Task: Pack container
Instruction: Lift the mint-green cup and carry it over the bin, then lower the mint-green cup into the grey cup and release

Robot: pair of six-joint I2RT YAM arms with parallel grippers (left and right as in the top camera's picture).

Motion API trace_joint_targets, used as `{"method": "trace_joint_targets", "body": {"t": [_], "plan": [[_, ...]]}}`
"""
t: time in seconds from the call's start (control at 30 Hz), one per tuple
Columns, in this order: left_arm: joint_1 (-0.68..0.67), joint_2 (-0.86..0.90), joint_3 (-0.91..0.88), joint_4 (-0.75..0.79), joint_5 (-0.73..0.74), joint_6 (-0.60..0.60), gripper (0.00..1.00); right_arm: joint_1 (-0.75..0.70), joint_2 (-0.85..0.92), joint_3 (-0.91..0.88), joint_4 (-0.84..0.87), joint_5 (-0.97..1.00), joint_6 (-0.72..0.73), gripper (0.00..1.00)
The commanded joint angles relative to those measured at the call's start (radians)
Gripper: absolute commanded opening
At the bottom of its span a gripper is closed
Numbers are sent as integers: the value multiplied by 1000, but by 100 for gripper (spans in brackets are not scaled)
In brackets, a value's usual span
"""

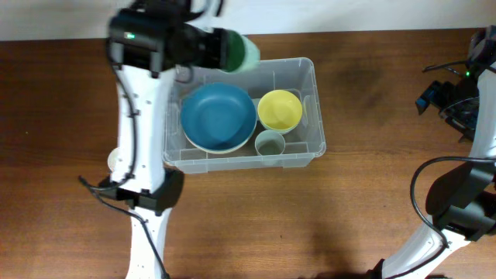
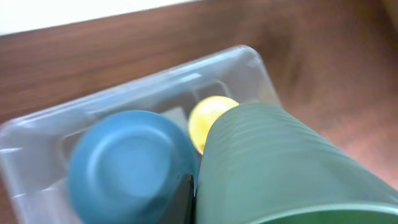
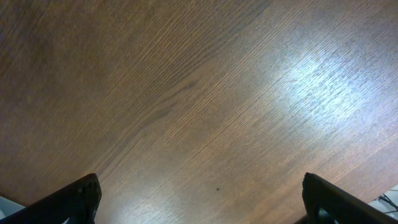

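The clear container [image 1: 314, 116] stands at the table's middle, seen also in the left wrist view [image 2: 249, 59]. Inside it are a blue bowl [image 1: 218, 116] [image 2: 127, 168], a yellow cup [image 1: 280, 110] [image 2: 202, 118] and a small pale cup [image 1: 270, 143]. My left gripper [image 1: 221, 50] [image 2: 198, 205] is shut on the wall of a green cup [image 1: 239, 51] [image 2: 280, 168], held on its side above the container's far left rim. My right gripper [image 3: 202, 199] [image 1: 435, 94] is open over bare wood at the far right, with nothing between its fingers.
A small pale round object [image 1: 115, 160] peeks out left of the left arm. The wooden table's far edge meets a white wall just behind the container. Cables trail around the right arm's base [image 1: 434, 194].
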Motion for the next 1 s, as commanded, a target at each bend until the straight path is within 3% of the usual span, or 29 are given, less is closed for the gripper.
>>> {"method": "trace_joint_targets", "body": {"t": [0.0,0.37,0.97], "plan": [[-70,3,-61,-3,-66,21,1,-3,2,-4,0,16,8,99],[-159,3,-408,-3,-61,19,1,-3,2,-4,0,16,8,99],[-204,4,-642,29,-36,19,1,-3,2,-4,-1,16,8,99]]}}
